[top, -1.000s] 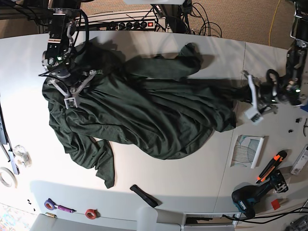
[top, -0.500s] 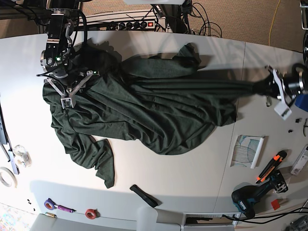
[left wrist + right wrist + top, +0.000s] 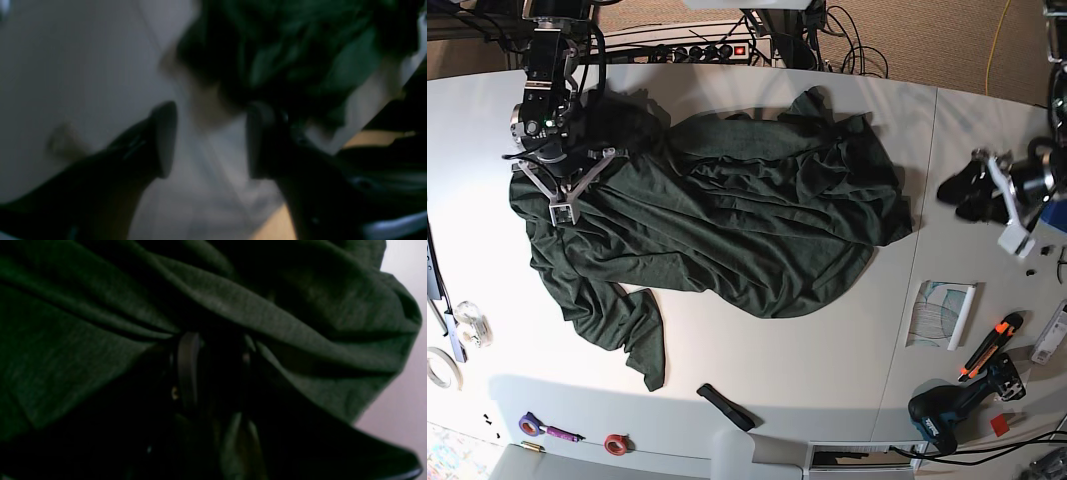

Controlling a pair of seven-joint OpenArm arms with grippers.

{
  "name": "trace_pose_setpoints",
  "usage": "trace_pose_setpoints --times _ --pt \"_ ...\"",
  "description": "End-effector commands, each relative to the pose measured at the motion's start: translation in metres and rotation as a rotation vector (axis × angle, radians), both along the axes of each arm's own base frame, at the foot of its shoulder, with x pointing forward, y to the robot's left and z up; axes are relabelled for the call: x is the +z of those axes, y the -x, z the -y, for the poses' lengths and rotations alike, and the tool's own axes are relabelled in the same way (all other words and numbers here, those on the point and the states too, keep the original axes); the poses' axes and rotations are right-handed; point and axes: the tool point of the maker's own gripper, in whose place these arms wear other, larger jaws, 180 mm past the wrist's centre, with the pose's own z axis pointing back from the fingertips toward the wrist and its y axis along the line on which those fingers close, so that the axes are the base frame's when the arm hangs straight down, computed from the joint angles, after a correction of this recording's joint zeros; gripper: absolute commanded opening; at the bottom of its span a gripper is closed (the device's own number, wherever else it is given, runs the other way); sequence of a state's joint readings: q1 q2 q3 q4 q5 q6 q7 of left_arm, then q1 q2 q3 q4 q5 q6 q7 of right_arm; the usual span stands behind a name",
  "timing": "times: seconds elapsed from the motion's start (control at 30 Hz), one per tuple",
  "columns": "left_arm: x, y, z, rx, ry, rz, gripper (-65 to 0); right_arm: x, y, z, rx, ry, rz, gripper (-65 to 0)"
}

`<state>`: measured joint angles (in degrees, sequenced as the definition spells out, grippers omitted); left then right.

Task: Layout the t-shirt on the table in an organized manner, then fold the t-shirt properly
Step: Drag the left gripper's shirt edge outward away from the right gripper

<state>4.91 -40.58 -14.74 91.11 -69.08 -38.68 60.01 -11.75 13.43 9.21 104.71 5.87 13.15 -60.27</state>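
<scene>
A dark green t-shirt lies crumpled across the white table, with one sleeve trailing to the lower left. My right gripper is shut on the shirt at its left edge. In the right wrist view its fingers are buried in green folds. My left gripper stands open over bare table, to the right of the shirt and apart from it. In the blurred left wrist view the left gripper has nothing between its fingers, and the shirt lies beyond them.
A printed card, an orange cutter and a cordless drill lie at the lower right. A black strip and tape rolls sit near the front edge. A power strip and cables run along the back.
The left gripper, which had stretched the shirt's edge far to the right, has let go and opened. The cloth has fallen back towards the middle. The right gripper has drifted slightly left, still holding.
</scene>
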Motion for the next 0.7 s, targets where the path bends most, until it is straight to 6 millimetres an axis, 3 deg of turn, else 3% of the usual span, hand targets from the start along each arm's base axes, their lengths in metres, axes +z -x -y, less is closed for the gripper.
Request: trace_pose_setpoints --times 0.0,0.13,0.23,0.27,0.33,0.5,0.67 --pt "0.02 -0.013 0.005 0.0 0.043 0.071 -40.7 0.033 -0.019 -0.001 0.027 0.023 0.119 -49.4" --pt "0.039 -0.036 0.041 0.012 0.185 0.177 -65.0 0.103 -0.035 -0.01 0.053 0.087 0.325 -49.5" --pt "0.036 -0.054 0.075 -0.007 0.178 0.206 -65.0 0.12 -0.031 0.015 -0.059 0.182 0.377 -49.6" --pt "0.031 -0.058 0.086 -0.023 0.153 0.206 -65.0 0.122 -0.028 0.024 -0.097 0.208 0.384 -52.3" --pt "0.025 -0.067 0.112 -0.059 0.108 0.22 -65.0 0.126 -0.026 0.038 -0.141 0.233 0.407 -65.0" --pt "0.02 -0.088 0.167 -0.122 -0.024 0.28 -65.0 0.11 -0.028 0.073 -0.272 0.155 0.415 -65.0" --pt "-0.003 -0.098 0.192 -0.18 -0.156 0.269 -65.0 0.075 -0.06 0.084 -0.32 0.023 0.359 -65.0"
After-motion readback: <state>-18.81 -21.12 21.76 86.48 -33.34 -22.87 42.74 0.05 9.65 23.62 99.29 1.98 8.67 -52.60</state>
